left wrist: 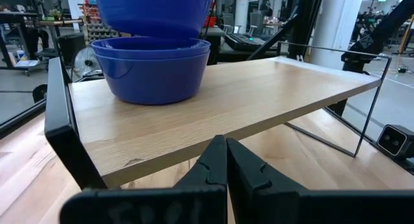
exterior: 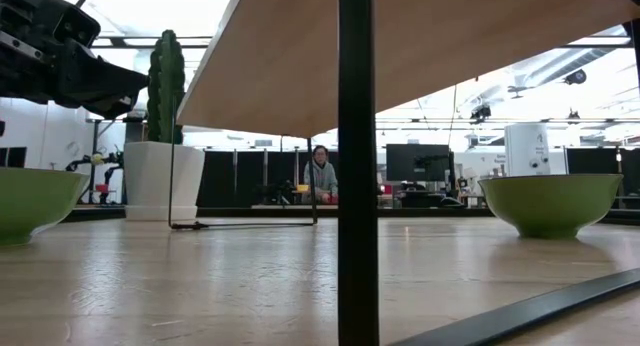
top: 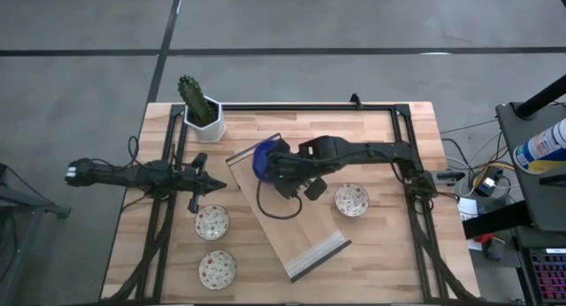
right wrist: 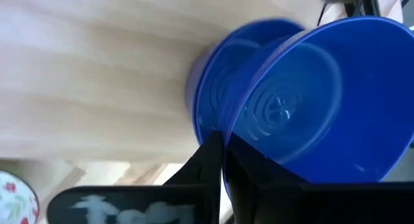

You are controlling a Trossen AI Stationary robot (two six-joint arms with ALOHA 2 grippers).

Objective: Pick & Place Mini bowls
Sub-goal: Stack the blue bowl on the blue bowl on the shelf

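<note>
Wooden shelf board (top: 292, 213) spans the table (top: 380, 253); person (exterior: 321, 176) sits beyond.

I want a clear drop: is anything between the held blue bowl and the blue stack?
Nothing: the left wrist view shows a bare gap between the held blue bowl and the blue stack; right pincer grips its rim.

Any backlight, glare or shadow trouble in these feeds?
Low view: bright ceiling lights behind the cactus; the post is a dark silhouette. High view: even light, no glare. Left wrist view: soft sheen on the blue bowls.
</note>
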